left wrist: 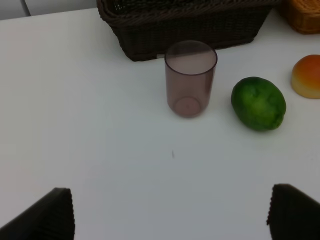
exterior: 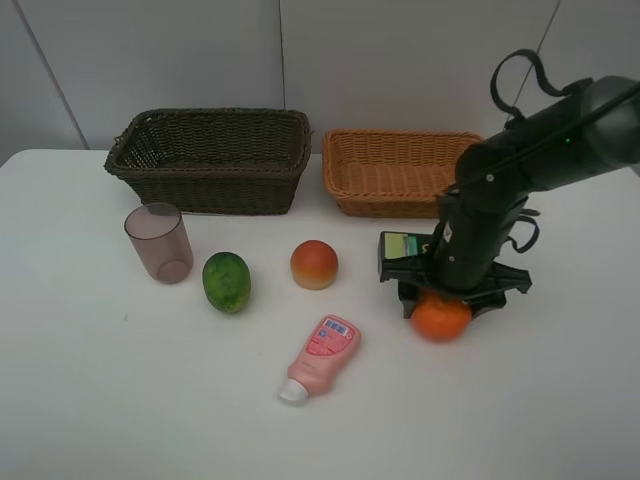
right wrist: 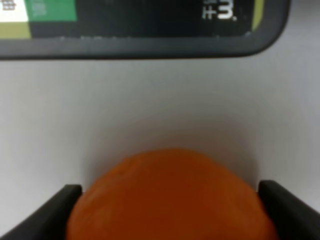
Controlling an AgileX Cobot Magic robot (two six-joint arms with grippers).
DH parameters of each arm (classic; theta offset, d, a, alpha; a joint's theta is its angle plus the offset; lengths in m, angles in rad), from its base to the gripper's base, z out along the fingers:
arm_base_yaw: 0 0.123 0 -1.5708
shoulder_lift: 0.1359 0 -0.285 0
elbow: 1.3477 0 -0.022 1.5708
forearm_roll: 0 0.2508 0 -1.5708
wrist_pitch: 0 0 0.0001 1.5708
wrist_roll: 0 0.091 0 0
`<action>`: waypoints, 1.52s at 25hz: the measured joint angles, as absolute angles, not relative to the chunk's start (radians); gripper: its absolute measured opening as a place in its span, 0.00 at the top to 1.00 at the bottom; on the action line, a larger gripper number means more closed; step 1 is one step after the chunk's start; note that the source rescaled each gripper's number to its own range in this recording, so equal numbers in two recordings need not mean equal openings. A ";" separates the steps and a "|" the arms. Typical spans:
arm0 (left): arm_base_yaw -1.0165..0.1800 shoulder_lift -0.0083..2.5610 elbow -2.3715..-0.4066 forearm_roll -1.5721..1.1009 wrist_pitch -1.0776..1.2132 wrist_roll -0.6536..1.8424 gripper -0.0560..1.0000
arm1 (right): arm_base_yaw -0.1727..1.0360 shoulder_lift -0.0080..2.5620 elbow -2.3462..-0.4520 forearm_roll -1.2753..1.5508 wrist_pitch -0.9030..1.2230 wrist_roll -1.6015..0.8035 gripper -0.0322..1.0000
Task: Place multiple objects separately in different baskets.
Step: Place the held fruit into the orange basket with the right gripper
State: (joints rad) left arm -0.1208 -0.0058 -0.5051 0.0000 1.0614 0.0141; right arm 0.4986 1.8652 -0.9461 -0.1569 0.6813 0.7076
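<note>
Six items lie before you on the white surface (exterior: 120, 400), with two wicker baskets at the back, side by side, their long sides running left to right: the dark brown basket (exterior: 210, 185) on the left and the light tan basket (exterior: 385, 195) to its right.

Your right claw (right wrist: 170, 210) is down over the orange (exterior: 441, 318), one finger pressed against each side of it, so it is clamped on the fruit. The orange is on the right side of the surface, in front of the tan basket and low against the surface. You cannot tell from these views whether it has cleared the surface.

Just behind the orange, the dark bottle (exterior: 400, 250) lies on its side with its green label up. Its long axis runs roughly left to right, and the arm hides one end, so you cannot tell which way its cap points.

The pink bottle (exterior: 322, 357) lies flat near the middle front. Its long axis is on a diagonal, with the white cap toward the near left and the base toward the far right. The peach (exterior: 314, 264) sits behind it, red on top.

Left of the peach, the green fruit (exterior: 227, 281) rests with its long axis running roughly near to far. The mauve cup (exterior: 159, 242) stands upright beside it, mouth up, in front of the dark basket.

Your left claw (left wrist: 172, 212) hangs over bare surface on the near side of the cup, fingers wide apart and holding nothing.
</note>
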 joint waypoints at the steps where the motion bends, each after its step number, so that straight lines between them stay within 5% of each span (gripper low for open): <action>1: -0.121 -0.006 -0.505 0.000 1.061 0.014 0.00 | 0.499 1.848 -0.958 -0.157 0.710 0.682 0.69; 22: -0.121 -0.006 -0.505 0.000 1.061 0.014 0.00 | 0.429 1.989 -1.666 -0.108 1.209 0.212 0.69; 29: -0.121 -0.006 -0.505 0.000 1.061 0.014 0.00 | 0.399 2.102 -1.869 -0.186 1.156 0.194 0.69; 38: -0.121 -0.006 -0.505 0.000 1.061 0.014 0.00 | 0.368 2.228 -1.891 -0.189 0.889 0.198 0.69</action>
State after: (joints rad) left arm -0.1208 -0.0058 -0.5051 0.0000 1.0614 0.0141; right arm 0.3683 2.2281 -1.8912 -0.1894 0.8891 0.1982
